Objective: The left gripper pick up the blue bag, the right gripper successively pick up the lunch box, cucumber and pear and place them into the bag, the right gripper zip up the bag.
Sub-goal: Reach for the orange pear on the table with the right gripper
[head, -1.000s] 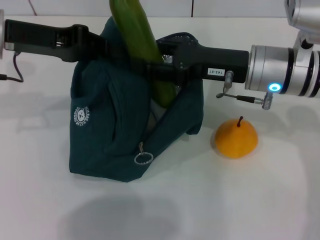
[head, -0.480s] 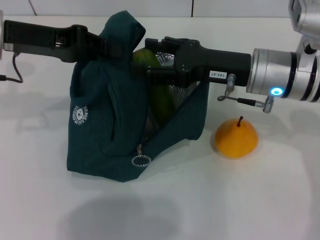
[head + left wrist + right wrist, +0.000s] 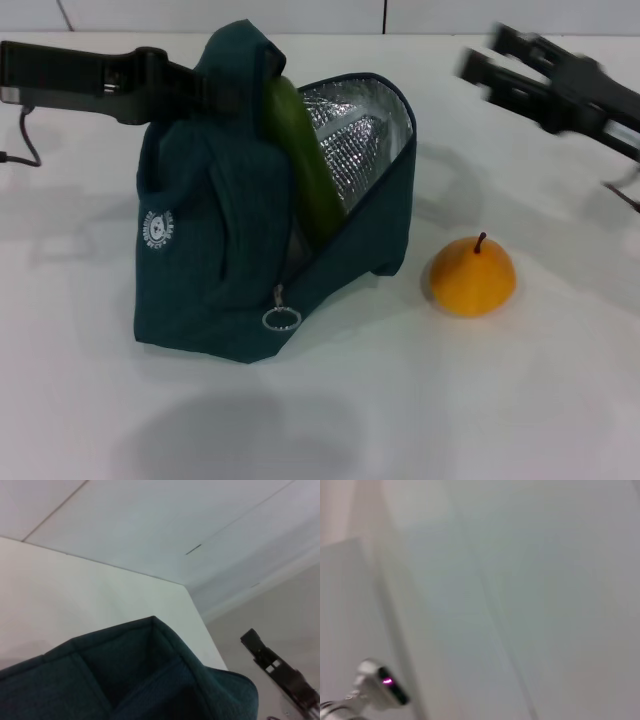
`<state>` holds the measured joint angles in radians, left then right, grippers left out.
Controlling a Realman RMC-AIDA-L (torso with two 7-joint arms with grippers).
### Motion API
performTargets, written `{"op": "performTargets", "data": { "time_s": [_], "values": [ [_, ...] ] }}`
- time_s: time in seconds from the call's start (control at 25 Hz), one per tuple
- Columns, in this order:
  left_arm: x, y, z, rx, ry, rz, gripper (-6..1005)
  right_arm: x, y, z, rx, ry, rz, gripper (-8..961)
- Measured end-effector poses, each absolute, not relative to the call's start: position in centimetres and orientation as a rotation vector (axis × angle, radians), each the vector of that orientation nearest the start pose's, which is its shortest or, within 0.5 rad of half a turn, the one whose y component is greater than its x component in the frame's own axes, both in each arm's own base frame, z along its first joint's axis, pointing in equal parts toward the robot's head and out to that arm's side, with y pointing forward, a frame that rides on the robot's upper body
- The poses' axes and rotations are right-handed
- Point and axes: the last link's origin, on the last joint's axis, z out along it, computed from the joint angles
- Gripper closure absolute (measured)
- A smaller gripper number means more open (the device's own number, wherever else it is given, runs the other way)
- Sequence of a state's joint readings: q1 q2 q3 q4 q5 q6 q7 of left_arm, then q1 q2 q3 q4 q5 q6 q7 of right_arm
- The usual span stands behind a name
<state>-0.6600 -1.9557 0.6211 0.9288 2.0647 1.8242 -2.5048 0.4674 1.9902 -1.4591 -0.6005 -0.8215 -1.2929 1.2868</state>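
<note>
The blue bag (image 3: 220, 260) stands on the white table with its mouth open and the silver lining showing. My left gripper (image 3: 205, 90) is shut on the bag's top fabric and holds it up; the fabric also shows along the bottom of the left wrist view (image 3: 125, 680). The cucumber (image 3: 300, 160) leans inside the bag with its top end sticking out. The pear (image 3: 472, 277) sits on the table to the right of the bag. My right gripper (image 3: 482, 52) is open and empty, raised to the upper right, apart from the bag; it also shows in the left wrist view (image 3: 280, 672). The lunch box is not in view.
The zip's ring pull (image 3: 283, 318) hangs low on the bag's front. A black cable (image 3: 22, 150) lies at the far left. The right wrist view shows only pale surfaces and a silver part with a purple light (image 3: 380, 685).
The right gripper let go of the cucumber and drew back up and to the right, out of the bag's mouth. The cucumber sank deeper into the bag.
</note>
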Motion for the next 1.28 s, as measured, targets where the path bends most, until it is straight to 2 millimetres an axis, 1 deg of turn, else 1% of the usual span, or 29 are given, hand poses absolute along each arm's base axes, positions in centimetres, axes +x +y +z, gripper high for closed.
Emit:
{"op": "performTargets", "data": {
  "time_s": [0.08,0.2,0.32,0.44,0.56,0.84,1.12,1.28],
  "values": [
    [-20.6,36.2,9.3,-2.55,-1.684,-0.706,956,22.3,35.0,1.1,-2.324,0.681,1.273,94],
    [-20.4,36.3,9.1,-2.556,-1.683,-0.71,956,24.7,33.4,1.0,-2.337,0.725,1.193,96],
    [-20.4,36.3,9.0,-2.557,-1.686,-0.713,956,25.7,32.1,0.3,-2.423,0.72,1.112,97],
    [-20.4,36.2,9.0,-2.555,-1.692,-0.716,956,26.1,30.8,-0.7,-2.534,0.698,1.04,97],
    [-20.5,36.2,9.0,-2.553,-1.694,-0.716,956,26.1,30.4,-1.5,-2.588,0.678,0.995,98],
    [-20.5,36.1,8.8,-2.553,-1.699,-0.715,956,26.1,30.3,-2.5,-2.587,0.585,0.947,99],
    [-20.7,36.0,8.9,-2.55,-1.703,-0.716,956,26.3,31.0,-3.1,-2.595,0.555,0.855,100],
    [-20.7,36.0,8.8,-2.551,-1.704,-0.714,956,26.4,31.2,-3.2,-2.591,0.526,0.831,242]
  ]
}}
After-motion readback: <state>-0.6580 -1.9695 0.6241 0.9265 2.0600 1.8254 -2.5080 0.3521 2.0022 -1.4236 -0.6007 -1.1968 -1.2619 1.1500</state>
